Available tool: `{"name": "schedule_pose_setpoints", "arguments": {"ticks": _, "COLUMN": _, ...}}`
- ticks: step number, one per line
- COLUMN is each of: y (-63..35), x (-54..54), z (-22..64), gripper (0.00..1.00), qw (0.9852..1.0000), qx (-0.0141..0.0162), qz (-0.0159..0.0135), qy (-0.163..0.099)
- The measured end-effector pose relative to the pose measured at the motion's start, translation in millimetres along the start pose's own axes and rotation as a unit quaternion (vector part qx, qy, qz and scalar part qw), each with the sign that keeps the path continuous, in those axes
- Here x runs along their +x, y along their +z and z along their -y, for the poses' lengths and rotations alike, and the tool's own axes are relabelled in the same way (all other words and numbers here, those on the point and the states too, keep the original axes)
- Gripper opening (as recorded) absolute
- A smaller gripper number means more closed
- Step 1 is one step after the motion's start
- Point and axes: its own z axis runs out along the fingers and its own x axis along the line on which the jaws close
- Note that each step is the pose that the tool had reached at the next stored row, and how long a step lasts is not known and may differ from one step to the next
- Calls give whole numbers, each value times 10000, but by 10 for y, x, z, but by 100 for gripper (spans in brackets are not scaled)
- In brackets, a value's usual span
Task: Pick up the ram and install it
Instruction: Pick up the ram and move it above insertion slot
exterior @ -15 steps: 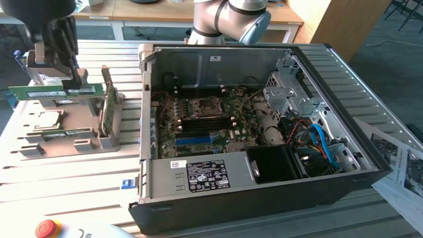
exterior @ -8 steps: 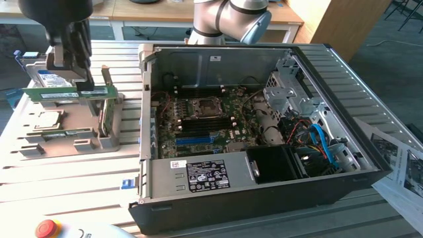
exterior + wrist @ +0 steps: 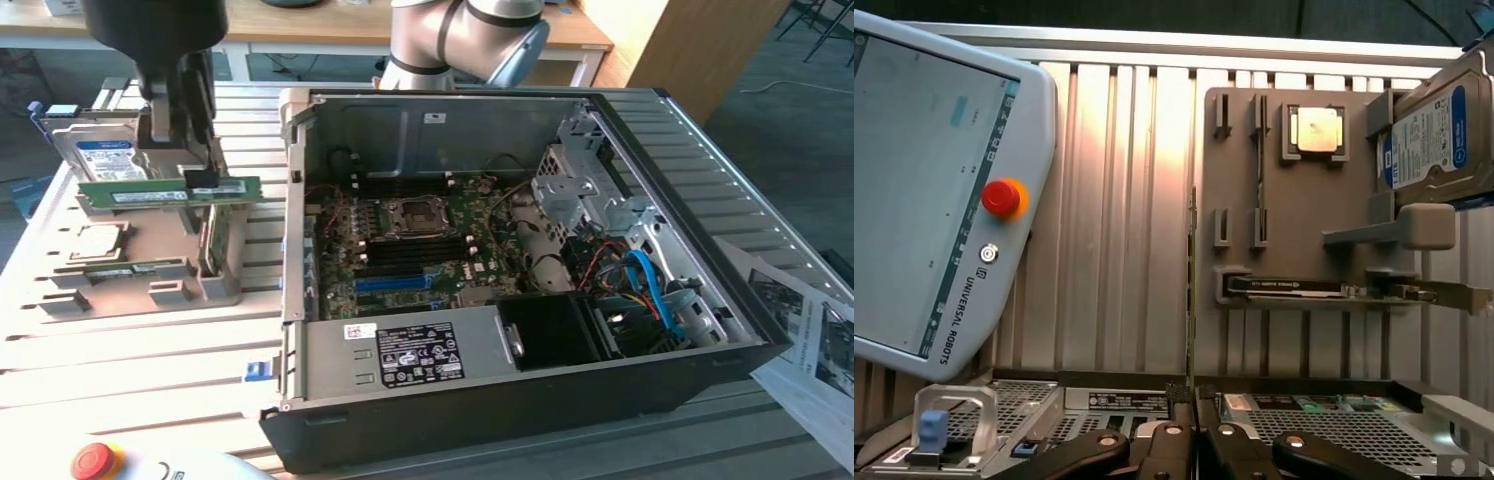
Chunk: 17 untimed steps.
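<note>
The gripper [image 3: 198, 178] is clamped narrow on the ram [image 3: 140, 194], and the green stick hangs level in its grip, white label strip facing the exterior camera. The stick sits over the grey tray [image 3: 160, 285] on the exterior view's left, well apart from the open case [image 3: 534, 400]. Just behind the ram, the hard drive [image 3: 104, 155] stands at the tray's far end, and a square silver chip [image 3: 91, 240] lies flat in the tray below. Over in the case, the motherboard [image 3: 427, 235] lies exposed, and the blue slot [image 3: 400, 283] runs along its near edge beside the labelled power supply [image 3: 414, 355]. From the wrist, the fingers [image 3: 1172, 440] are pressed together on the ram [image 3: 1192, 290], which shows edge-on as a thin line running out from them over the slatted table [image 3: 1114, 200]. Past it in that view is the tray [image 3: 1294, 210], with the chip [image 3: 1316, 130] in its square pocket and the hard drive [image 3: 1434, 130] at its corner. A pendant [image 3: 924, 190] with a red button [image 3: 1001, 197] rests on the table near the tray. The same button [image 3: 96, 460] shows at the exterior view's lower left. Printed sheets [image 3: 814, 340] lie off the case's far side, on the exterior view's right.
</note>
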Motion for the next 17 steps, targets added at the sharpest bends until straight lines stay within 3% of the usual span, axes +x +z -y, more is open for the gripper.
{"name": "schedule_pose_setpoints", "arguments": {"ticks": 17, "y": -31, "x": 129, "z": 534, "gripper": 12, "qw": 10000, "qx": -71, "qz": 43, "qy": -2}}
